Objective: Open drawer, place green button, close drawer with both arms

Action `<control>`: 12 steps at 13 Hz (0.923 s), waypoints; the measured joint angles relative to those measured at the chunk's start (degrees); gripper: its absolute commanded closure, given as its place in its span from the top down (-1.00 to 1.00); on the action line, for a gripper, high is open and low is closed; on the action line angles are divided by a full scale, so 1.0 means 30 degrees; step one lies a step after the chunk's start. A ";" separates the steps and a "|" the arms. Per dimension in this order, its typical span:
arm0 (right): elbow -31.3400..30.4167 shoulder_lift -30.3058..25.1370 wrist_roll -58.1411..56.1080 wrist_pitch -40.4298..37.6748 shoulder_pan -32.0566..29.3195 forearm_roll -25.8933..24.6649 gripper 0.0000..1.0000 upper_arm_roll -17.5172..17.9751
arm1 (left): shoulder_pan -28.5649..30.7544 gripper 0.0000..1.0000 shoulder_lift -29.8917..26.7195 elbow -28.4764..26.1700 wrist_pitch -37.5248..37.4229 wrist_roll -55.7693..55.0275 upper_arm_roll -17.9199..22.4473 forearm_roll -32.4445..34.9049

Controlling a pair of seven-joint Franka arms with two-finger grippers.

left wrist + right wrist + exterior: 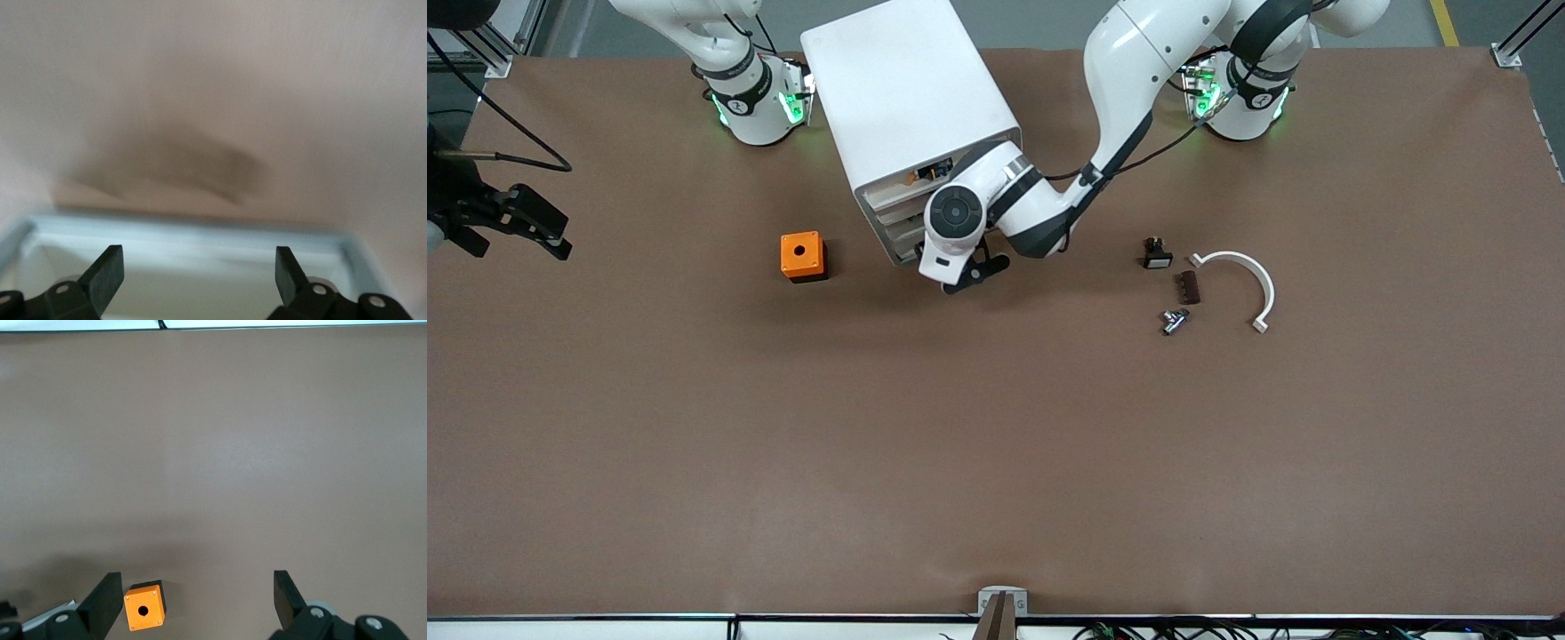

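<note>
The white cabinet (pixel 911 98) stands at the robots' edge of the table, its stacked drawers (pixel 896 233) facing the front camera. My left gripper (pixel 976 271) is open and empty right at the lower drawers. In the left wrist view my left gripper (pixel 199 257) is over the white rim of a drawer (pixel 193 230); what lies in it does not show. My right gripper (pixel 520 238) is open and empty, high over the right arm's end of the table; the right wrist view also shows it (pixel 197 583). The green button is out of view.
An orange box with a hole (pixel 802 256) (pixel 143 610) sits beside the cabinet toward the right arm's end. Toward the left arm's end lie a black switch with a white face (pixel 1156 255), a brown part (pixel 1189 287), a metal part (pixel 1175 321) and a white arc (pixel 1240 280).
</note>
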 measured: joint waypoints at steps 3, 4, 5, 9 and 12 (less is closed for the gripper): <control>0.0002 0.0000 -0.0190 0.0014 -0.0001 -0.0009 1.00 0.0011 | 0.2194 0.99 -0.1998 0.0264 -0.0441 0.0031 0.1139 0.1283; 0.0002 0.0000 -0.0486 0.0019 -0.0002 -0.0009 1.00 0.0003 | 0.3270 0.99 -0.2816 0.0282 -0.0892 0.0082 0.1198 0.1388; 0.0002 0.0000 -0.0662 0.0018 -0.0004 -0.0009 1.00 -0.0005 | 0.4309 0.99 -0.3611 0.0278 -0.1454 0.0162 0.1226 0.1479; -0.0002 0.0000 -0.0767 0.0017 -0.0006 -0.0009 1.00 -0.0008 | 0.7111 0.99 -0.5812 0.0239 -0.3870 0.1529 0.1267 0.2805; -0.0011 0.0001 -0.0775 0.0016 -0.0007 -0.0009 1.00 -0.0001 | 0.9394 0.99 -0.7591 0.0249 -0.5985 0.3436 0.1293 0.2968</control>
